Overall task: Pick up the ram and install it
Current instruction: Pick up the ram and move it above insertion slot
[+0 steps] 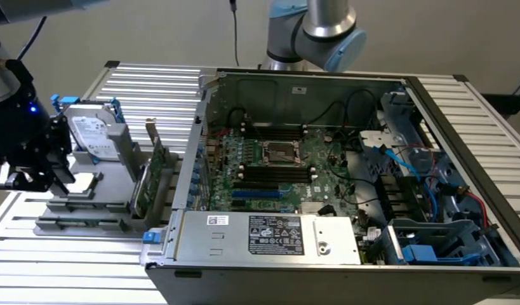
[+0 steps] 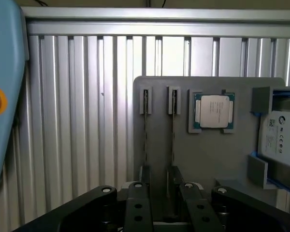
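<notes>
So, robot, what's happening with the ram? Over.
Fingers open, over the gray holder. Ram on edge in its slot, not gripped. Second stick close beside it.

Bright, even light from above; glare across ribbed surface (image 2: 121, 96); soft shadows deep inside open case (image 1: 277, 89).
</notes>
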`<state>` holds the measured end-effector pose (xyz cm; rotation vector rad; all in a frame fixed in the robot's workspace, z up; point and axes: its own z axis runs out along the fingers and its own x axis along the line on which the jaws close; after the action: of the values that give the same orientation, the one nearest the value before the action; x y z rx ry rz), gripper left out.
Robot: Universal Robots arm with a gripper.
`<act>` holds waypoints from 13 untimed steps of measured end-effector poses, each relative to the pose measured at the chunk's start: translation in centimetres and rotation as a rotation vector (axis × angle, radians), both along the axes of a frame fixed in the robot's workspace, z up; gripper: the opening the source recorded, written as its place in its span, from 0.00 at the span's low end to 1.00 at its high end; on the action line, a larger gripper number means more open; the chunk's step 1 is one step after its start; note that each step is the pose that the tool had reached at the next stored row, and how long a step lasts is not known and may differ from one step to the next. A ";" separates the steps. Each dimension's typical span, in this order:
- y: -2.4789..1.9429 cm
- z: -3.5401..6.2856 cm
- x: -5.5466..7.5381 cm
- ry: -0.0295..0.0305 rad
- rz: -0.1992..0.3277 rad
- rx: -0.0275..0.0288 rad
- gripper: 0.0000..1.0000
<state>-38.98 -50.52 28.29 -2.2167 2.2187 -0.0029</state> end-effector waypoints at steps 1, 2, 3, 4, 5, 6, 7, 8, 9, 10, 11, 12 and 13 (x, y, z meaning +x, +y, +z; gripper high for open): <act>-0.06 -0.18 0.0 0.0000 0.002 0.0000 0.30; -0.12 -0.35 0.0 0.0001 0.004 -0.0001 0.30; -0.18 -0.53 0.0 0.0001 0.007 -0.0001 0.30; -0.24 -0.72 0.0 0.0000 0.009 0.0000 0.30; -0.29 -0.89 0.0 0.0000 0.011 0.0000 0.30; -0.30 -1.07 0.0 0.0000 0.012 0.0000 0.30; -0.32 -1.25 0.0 0.0000 0.014 0.0000 0.30; -0.34 -1.45 0.0 0.0001 0.015 -0.0001 0.30; -0.36 -1.63 0.0 0.0001 0.016 -0.0001 0.30; -0.37 -1.81 0.0 0.0000 0.018 -0.0001 0.30; -0.38 -1.99 0.0 0.0001 0.019 -0.0001 0.30; -0.39 -2.17 0.0 0.0000 0.021 0.0000 0.30; -0.40 -2.36 0.0 0.0000 0.022 0.0001 0.30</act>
<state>-38.98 -50.92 25.93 -2.2410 2.1941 -0.0028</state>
